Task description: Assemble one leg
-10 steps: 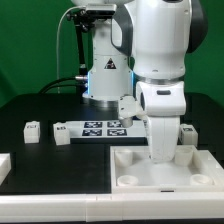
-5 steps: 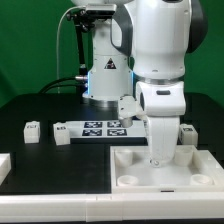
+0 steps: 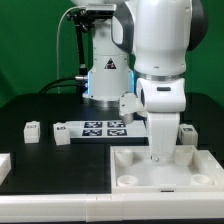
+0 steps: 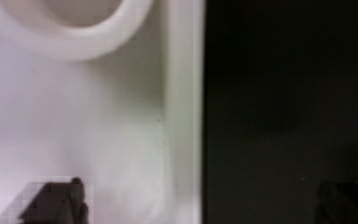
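The large white tray (image 3: pixel 130 160) with corner sockets lies at the front. My gripper (image 3: pixel 160 157) hangs low over its back edge. In the wrist view the gripper (image 4: pixel 202 203) is open and empty. One fingertip (image 4: pixel 53 200) is over the tray (image 4: pixel 87 120) and the other is over the black table. A round socket (image 4: pixel 91 22) shows near the tray's edge. Small white legs with marker tags stand on the table: one (image 3: pixel 33 131) at the exterior view's left, one (image 3: pixel 62 135) beside the marker board, one (image 3: pixel 187 134) partly hidden behind my arm.
The marker board (image 3: pixel 100 128) lies behind the tray. A white part (image 3: pixel 3 166) sits at the exterior view's left edge. The robot base (image 3: pixel 105 75) and cables stand at the back.
The gripper has opened wider. Nothing else has moved.
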You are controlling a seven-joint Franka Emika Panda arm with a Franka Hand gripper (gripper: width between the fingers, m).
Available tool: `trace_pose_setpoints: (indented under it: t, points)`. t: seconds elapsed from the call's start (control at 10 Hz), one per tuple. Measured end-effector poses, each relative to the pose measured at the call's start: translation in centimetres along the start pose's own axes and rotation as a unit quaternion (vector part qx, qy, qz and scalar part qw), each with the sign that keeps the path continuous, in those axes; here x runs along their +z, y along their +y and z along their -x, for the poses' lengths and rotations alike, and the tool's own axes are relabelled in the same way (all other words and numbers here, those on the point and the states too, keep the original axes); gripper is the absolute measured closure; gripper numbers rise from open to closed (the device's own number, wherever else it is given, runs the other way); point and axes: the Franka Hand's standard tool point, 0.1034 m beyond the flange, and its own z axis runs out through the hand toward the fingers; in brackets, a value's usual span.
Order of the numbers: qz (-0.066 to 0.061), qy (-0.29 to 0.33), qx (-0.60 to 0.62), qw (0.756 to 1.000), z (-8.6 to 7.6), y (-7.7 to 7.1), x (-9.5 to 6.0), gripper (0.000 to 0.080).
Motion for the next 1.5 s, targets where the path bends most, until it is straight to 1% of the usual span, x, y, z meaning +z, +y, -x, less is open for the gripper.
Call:
trace_pose_setpoints:
  t: [0.2,0.4,0.5,0.7,0.8,1.0,1.1,1.2,1.3,1.4,1.5]
  points:
    - [0.008,-0.005,0.018,1.0,-0.7,-1.1,-1.7,0.015]
    - [0.023,-0.008,0.043,0.999,-1.4,-2.0,-3.9,0.015]
    - [0.029,-0.008,0.062,0.998,-1.6,-2.2,-4.5,0.015]
    - [0.024,-0.007,0.075,0.997,-1.4,-2.3,-4.0,0.015]
    - [0.024,-0.004,0.143,0.989,-1.6,-2.3,-4.0,0.015]
    - [0.024,-0.001,0.223,0.975,-1.6,-2.3,-4.0,0.015]
    - [0.023,0.001,0.27,0.962,-1.7,-2.3,-4.0,0.015]
    - [0.022,0.002,0.294,0.955,-1.7,-2.3,-4.0,0.015]
    - [0.02,0.005,0.354,0.935,-1.8,-2.4,-4.0,0.015]
    - [0.018,0.014,0.417,0.909,-2.0,-2.9,-3.6,0.015]
    - [0.009,0.017,0.496,0.868,-2.5,-3.7,-3.2,0.015]
